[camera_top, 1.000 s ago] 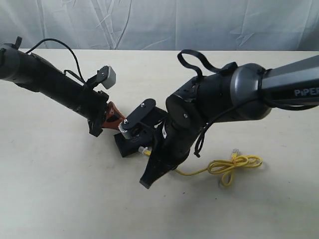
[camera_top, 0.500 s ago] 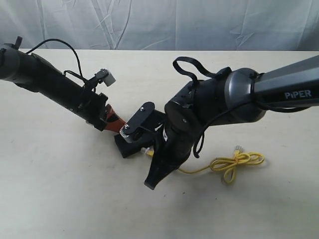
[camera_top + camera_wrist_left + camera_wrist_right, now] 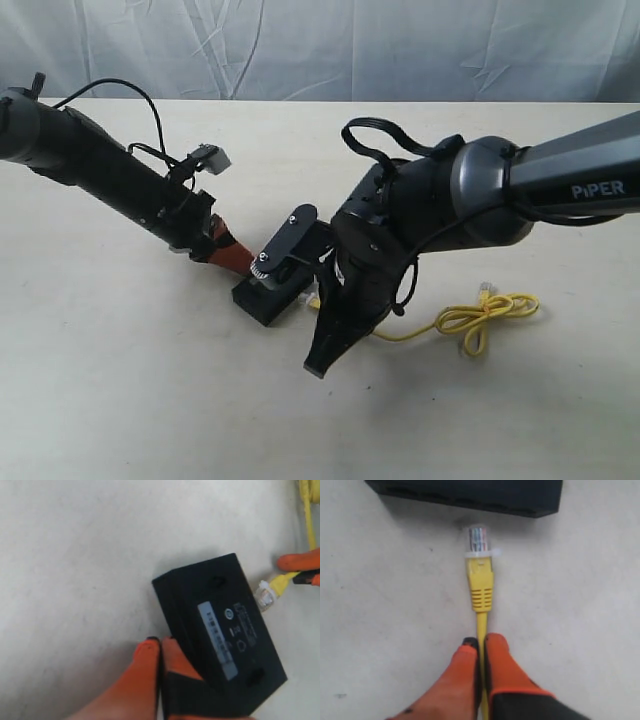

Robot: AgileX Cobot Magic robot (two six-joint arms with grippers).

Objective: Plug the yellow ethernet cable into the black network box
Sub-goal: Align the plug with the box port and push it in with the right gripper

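Note:
The black network box (image 3: pixel 220 630) lies flat on the table with its pale label strip (image 3: pixel 216 640) facing up; it also shows in the exterior view (image 3: pixel 268 301). My left gripper (image 3: pixel 160 643) is shut with nothing between its fingers, and its orange tips rest against the box's long side. My right gripper (image 3: pixel 481 642) is shut on the yellow ethernet cable (image 3: pixel 480 587) just behind the boot. The clear plug (image 3: pixel 478 540) points at the box's side wall (image 3: pixel 470 492), a short gap away. The rest of the cable lies in a loop (image 3: pixel 490 318).
The right arm's bulky wrist (image 3: pixel 400 230) hangs over the box and hides its own gripper in the exterior view. A crumpled white backdrop (image 3: pixel 320 45) closes off the far edge of the pale table (image 3: pixel 120 400).
The left gripper has slid down and right against the box, and the box has shifted slightly right. The right arm and the cable loop have also moved right.

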